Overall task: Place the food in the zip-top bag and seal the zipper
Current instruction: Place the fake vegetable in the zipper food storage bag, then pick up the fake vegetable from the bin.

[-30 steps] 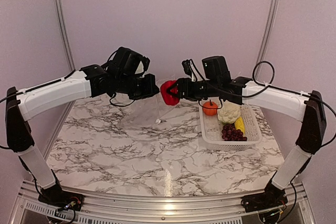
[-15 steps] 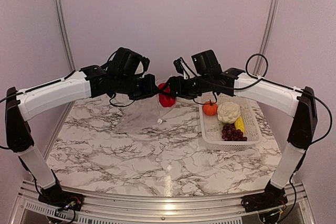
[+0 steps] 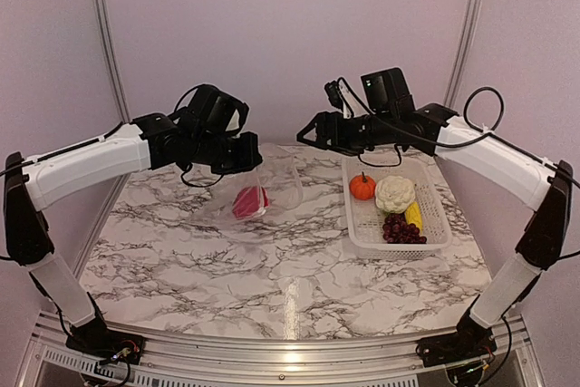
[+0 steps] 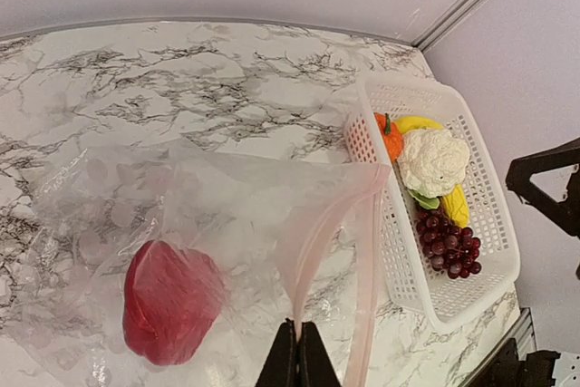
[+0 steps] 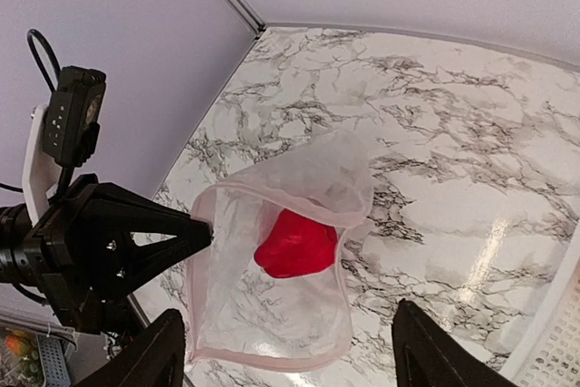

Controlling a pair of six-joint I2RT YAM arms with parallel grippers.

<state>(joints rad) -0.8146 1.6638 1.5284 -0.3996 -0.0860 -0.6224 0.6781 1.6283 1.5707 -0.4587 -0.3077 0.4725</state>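
Note:
The clear zip-top bag (image 3: 272,189) hangs open over the table, and the red pepper (image 3: 251,201) lies inside it. My left gripper (image 3: 256,157) is shut on the bag's pinkish zipper strip (image 4: 331,224) and holds the mouth up. The pepper (image 4: 172,301) shows through the plastic in the left wrist view. My right gripper (image 3: 306,133) is open and empty, above and to the right of the bag mouth (image 5: 272,314), looking down on the pepper (image 5: 294,244). The orange fruit (image 3: 362,186), cauliflower (image 3: 395,194), grapes (image 3: 401,228) and yellow piece (image 3: 414,216) lie in the basket.
The white lattice basket (image 3: 441,224) stands on the marble table at the right, just right of the bag. The back wall and its metal corner rails are close behind both arms.
My right gripper has let go of the red pepper, which now lies in the bag. The right arm has drawn back up and to the right. The bag has sagged lower.

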